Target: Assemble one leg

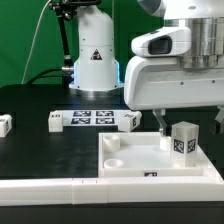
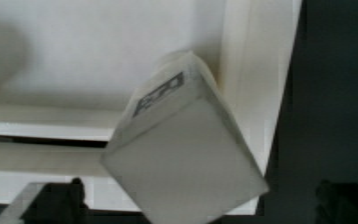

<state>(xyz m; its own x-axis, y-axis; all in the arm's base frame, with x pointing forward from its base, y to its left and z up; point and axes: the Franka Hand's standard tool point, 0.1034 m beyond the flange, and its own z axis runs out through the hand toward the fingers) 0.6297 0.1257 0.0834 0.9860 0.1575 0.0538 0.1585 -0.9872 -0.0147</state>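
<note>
A white leg (image 1: 183, 138) with a black-and-white tag on its face stands upright on the near corner of the white square panel (image 1: 150, 165), at the exterior view's right. My gripper (image 1: 186, 120) hangs right over it, one dark finger (image 1: 157, 122) beside the leg. In the wrist view the leg (image 2: 185, 150) fills the middle, tilted, and runs down between my two dark fingertips (image 2: 60, 200). A gap shows on each side, so my gripper (image 2: 194, 208) is open around it. The panel's rim (image 2: 247, 40) lies beneath.
The marker board (image 1: 92, 117) lies behind the panel, with a loose leg at each end (image 1: 55, 120) (image 1: 130, 120). Another leg (image 1: 6, 123) lies at the exterior view's far left. A round socket (image 1: 112, 143) shows on the panel. A white robot base (image 1: 95, 60) stands at the back.
</note>
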